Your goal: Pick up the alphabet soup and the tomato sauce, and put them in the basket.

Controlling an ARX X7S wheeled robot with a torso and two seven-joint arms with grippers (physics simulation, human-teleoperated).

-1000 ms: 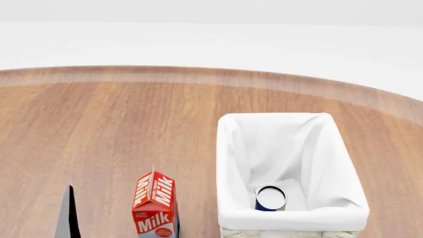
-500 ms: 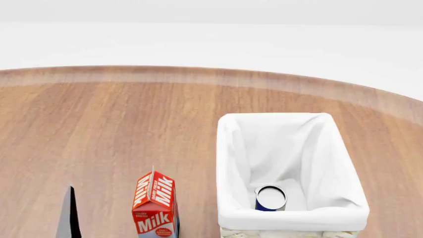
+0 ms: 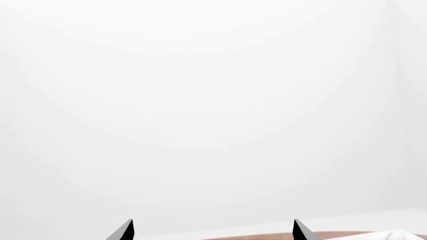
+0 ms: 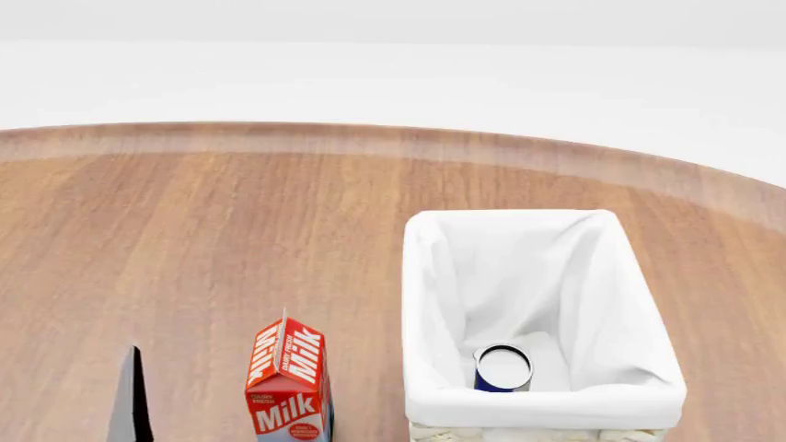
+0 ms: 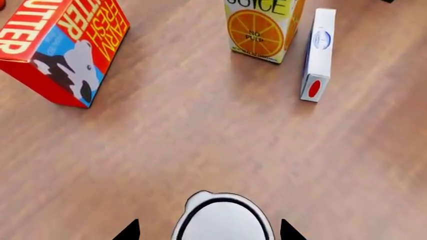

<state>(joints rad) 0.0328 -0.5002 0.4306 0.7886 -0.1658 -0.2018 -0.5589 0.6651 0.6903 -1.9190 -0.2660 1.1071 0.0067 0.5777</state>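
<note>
the alphabet soup [image 4: 502, 368] stands upright inside the basket [image 4: 540, 405], down at the near end of the liner, silvery top facing up and a sliver of blue label showing. the basket sits on the wooden table [image 4: 221, 230], its white cloth folded over the rim. just to its left stands a red milk carton [image 4: 287, 382], upright, apart from the basket wall.

over on the right wrist view, a silvery-white, dark-rimmed can top [image 5: 222, 220] sits squarely between the two black tips of the right gripper [image 5: 209, 231]; its label is hidden, so which can it is i cannot tell. the tips stand wide to either side of it, with a gap on both sides. beyond it on the wood: a red butter box [image 5: 60, 47], an orange juice carton [image 5: 262, 27], and a slim white box [image 5: 317, 52] just beside the juice.

the left gripper [image 3: 212, 231] shows only two black tips, spread well apart, nothing between them, pointing at blank white background. in the head view one dark fingertip [image 4: 129, 396] pokes up left of the milk.
</note>
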